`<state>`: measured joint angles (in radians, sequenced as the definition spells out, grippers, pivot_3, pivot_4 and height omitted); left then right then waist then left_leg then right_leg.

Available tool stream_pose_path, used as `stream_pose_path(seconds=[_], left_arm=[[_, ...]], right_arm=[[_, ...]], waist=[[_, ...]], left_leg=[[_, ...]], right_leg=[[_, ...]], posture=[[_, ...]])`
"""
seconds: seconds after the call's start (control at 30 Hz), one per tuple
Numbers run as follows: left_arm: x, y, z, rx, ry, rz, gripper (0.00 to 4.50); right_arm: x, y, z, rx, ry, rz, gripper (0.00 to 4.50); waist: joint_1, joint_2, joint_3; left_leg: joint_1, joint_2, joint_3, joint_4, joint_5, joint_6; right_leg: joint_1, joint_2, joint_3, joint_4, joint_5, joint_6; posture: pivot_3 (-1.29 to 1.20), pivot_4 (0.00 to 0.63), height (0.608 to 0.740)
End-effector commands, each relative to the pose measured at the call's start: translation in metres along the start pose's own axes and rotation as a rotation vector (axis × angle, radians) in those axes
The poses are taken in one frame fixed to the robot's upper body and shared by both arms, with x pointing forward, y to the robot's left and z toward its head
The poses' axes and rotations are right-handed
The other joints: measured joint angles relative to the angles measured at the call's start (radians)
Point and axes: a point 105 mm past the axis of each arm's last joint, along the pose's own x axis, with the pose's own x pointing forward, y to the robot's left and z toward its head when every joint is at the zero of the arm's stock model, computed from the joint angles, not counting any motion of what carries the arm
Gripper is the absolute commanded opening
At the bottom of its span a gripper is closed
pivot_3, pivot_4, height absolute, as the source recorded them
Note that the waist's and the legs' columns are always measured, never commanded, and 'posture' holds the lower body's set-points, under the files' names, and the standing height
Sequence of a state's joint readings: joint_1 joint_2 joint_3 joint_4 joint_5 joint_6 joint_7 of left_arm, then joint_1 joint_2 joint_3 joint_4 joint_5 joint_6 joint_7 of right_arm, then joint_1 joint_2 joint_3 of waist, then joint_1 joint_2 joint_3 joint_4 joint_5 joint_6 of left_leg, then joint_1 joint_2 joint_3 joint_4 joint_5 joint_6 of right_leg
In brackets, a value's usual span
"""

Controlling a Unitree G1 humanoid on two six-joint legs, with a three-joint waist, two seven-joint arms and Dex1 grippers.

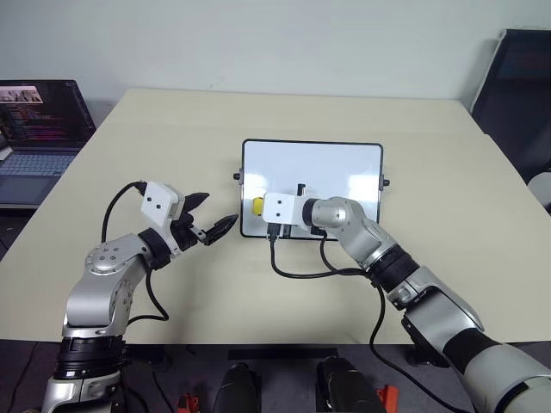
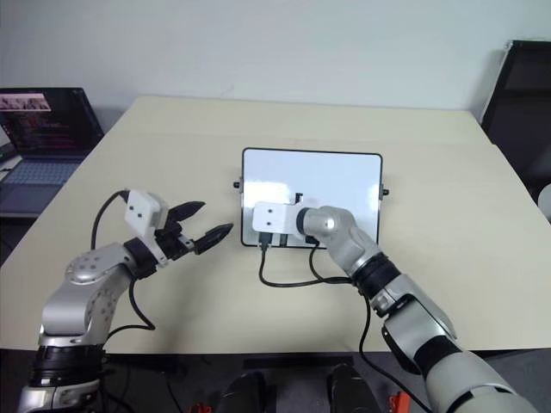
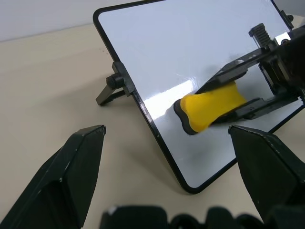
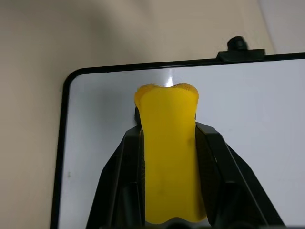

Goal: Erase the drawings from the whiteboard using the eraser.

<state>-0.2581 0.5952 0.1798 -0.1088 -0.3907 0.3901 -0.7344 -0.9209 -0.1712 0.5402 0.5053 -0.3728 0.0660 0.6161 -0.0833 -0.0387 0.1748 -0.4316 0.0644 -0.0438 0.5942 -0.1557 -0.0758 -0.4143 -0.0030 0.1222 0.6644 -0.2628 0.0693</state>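
Yellow and small, the eraser [image 3: 209, 107] is clamped between the two black fingers of the right gripper [image 4: 169, 157], which squeeze its sides so that its far end sticks out past the fingertips. Its dark underside lies against the whiteboard [image 1: 327, 168], near the board's left short side and close to the near-left corner. The whiteboard sits propped at a tilt around the middle of the beige table [image 1: 258, 112], with a small black knob [image 3: 114, 80] on its left edge. The left gripper [image 1: 211, 224] hangs above the table just left of the board, its fingers spread apart and holding nothing. A laptop [image 1: 39, 138] stands beyond the table's far-left edge.
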Motion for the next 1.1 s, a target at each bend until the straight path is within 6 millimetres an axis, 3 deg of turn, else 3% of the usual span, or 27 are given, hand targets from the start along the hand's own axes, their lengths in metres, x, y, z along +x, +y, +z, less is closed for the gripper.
stream_pose_path(seconds=[0.03, 0.13, 0.23, 0.4, 0.53, 0.63, 0.77, 0.87, 0.97, 1.1], left_arm=[[0.002, -0.003, 0.012, 0.03, -0.037, -0.022, 4.5], [0.005, -0.005, 0.012, 0.028, -0.04, -0.037, 4.5], [0.007, -0.006, 0.013, 0.029, -0.043, -0.048, 4.5], [0.011, -0.01, 0.015, 0.026, -0.049, -0.07, 4.5], [0.012, -0.021, 0.015, 0.024, -0.038, -0.136, 4.5], [0.014, -0.032, 0.017, 0.032, -0.032, -0.205, 4.5], [0.021, -0.051, 0.025, 0.056, -0.027, -0.342, 4.5], [0.026, -0.065, 0.03, 0.072, -0.026, -0.434, 4.5], [0.037, -0.084, 0.037, 0.102, -0.033, -0.559, 4.5], [0.054, -0.1, 0.049, 0.137, -0.055, -0.672, 4.5]], right_arm=[[-0.011, -0.033, -0.013, 0.045, 0.042, -0.166, 1.1], [-0.019, -0.059, -0.019, 0.048, 0.057, -0.296, 1.1], [-0.02, -0.061, -0.023, 0.051, 0.066, -0.314, 1.1], [-0.014, -0.008, -0.027, 0.03, 0.058, -0.065, 1.1], [-0.029, -0.011, -0.014, 0.048, -0.009, -0.126, 1.1], [-0.05, -0.025, -0.005, 0.168, -0.068, -0.247, 1.09], [-0.105, -0.034, -0.017, 0.447, -0.085, -0.456, 1.09], [-0.138, -0.027, -0.027, 0.551, -0.049, -0.556, 1.09], [-0.176, -0.008, -0.049, 0.716, 0.063, -0.655, 1.09], [-0.201, 0.014, -0.069, 0.951, 0.164, -0.729, 1.09]], waist=[[0.001, 0.0, 0.0], [0.002, 0.0, 0.0], [0.002, 0.0, 0.0], [0.0, 0.0, 0.0], [0.001, 0.0, 0.0], [0.004, 0.0, 0.0], [0.009, 0.0, 0.0], [0.018, 0.0, 0.0], [0.025, 0.0, 0.0], [0.027, 0.001, 0.001]], left_leg=[[0.0, 0.0, 0.0, 0.0, 0.0, 0.0], [0.0, 0.0, 0.0, 0.0, 0.001, 0.0], [0.0, 0.0, -0.001, 0.0, 0.001, 0.0], [0.0, 0.0, -0.001, 0.0, 0.001, 0.0], [0.0, 0.0, -0.001, -0.001, 0.001, 0.0], [-0.001, 0.0, -0.001, -0.001, 0.001, 0.0], [-0.001, 0.0, -0.002, -0.001, 0.001, 0.0], [-0.002, 0.0, -0.003, -0.001, 0.001, 0.0], [-0.002, 0.0, -0.003, -0.002, 0.001, 0.0], [-0.002, -0.001, -0.002, -0.001, 0.001, 0.0]], right_leg=[[0.0, 0.0, 0.0, 0.0, 0.0, 0.0], [0.0, 0.0, 0.0, 0.0, 0.001, -0.001], [0.0, 0.0, 0.0, 0.0, 0.001, -0.001], [0.001, 0.0, -0.001, -0.001, 0.0, 0.001], [0.0, 0.0, 0.0, -0.001, 0.0, 0.001], [0.001, 0.0, 0.0, -0.001, -0.001, 0.001], [0.0, 0.0, -0.001, -0.001, -0.001, 0.001], [0.0, 0.0, -0.002, -0.001, -0.002, 0.001], [0.0, 0.0, -0.002, -0.001, -0.003, 0.0], [0.0, 0.0, -0.001, -0.001, -0.003, 0.0]], posture=[[0.0, 0.15, 0.74], [0.0, 0.15, 0.74], [0.0, 0.15, 0.74], [0.0, 0.15, 0.74], [0.0, 0.15, 0.74], [0.0, 0.15, 0.74], [0.0, 0.15, 0.74], [0.0, 0.15, 0.74], [0.0, 0.15, 0.74], [0.0, 0.15, 0.74]])
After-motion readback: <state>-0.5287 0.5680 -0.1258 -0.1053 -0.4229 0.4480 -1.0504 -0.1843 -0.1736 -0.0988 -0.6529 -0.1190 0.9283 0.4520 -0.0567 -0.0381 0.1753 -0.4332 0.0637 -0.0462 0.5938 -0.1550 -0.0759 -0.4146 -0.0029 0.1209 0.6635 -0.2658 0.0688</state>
